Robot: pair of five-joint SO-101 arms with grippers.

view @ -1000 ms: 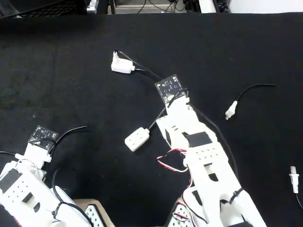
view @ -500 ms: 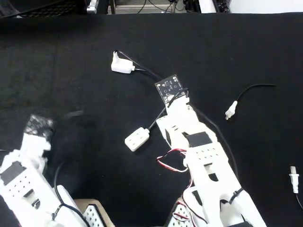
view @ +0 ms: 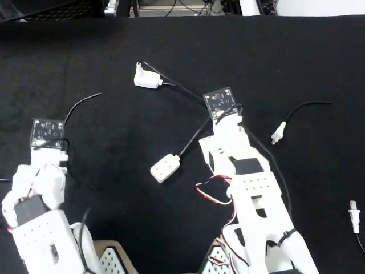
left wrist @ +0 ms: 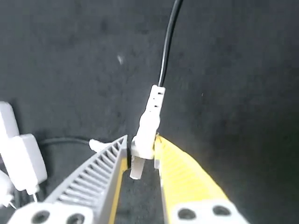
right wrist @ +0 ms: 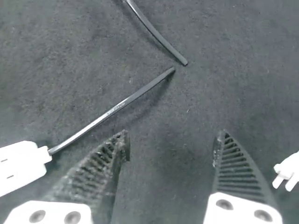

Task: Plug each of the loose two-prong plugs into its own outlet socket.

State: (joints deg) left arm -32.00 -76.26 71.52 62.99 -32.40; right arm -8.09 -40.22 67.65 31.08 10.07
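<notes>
Gripping a white two-prong plug in the left gripper, fingers clenched on its body, black cable trailing off ahead of the fingertips. Holding the right gripper spread wide and empty, an outlet socket lying off to one finger's side and a second loose plug just beyond the other finger. Judging by this, carrying the first plug, not yet seating it. Next, likely needing a turn of the held plug to face its prongs at a socket's slots, then a straight push, probably bracing that socket with the free gripper against sliding on the black table.
</notes>
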